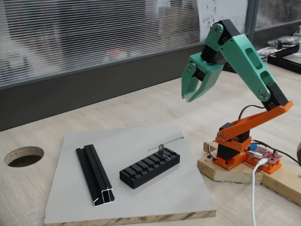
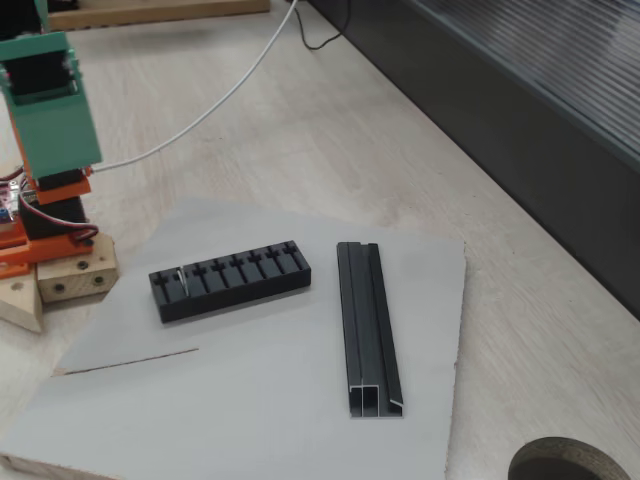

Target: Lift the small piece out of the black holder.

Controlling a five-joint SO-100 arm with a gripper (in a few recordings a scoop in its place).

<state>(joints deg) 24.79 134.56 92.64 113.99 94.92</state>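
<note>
The gripper [image 1: 192,98] hangs open in the air — the small piece [image 1: 161,149] stands in the black holder [image 1: 149,169].

The tiny thin grey metal tab [image 1: 161,149] standing in the short black slotted holder [image 1: 149,170] is too small to show its hole. At 8 o'clock of the grey board [image 2: 300,400], the corner is cut off; at 5 o'clock, the round worktop hole [image 2: 573,461] is too.
</note>
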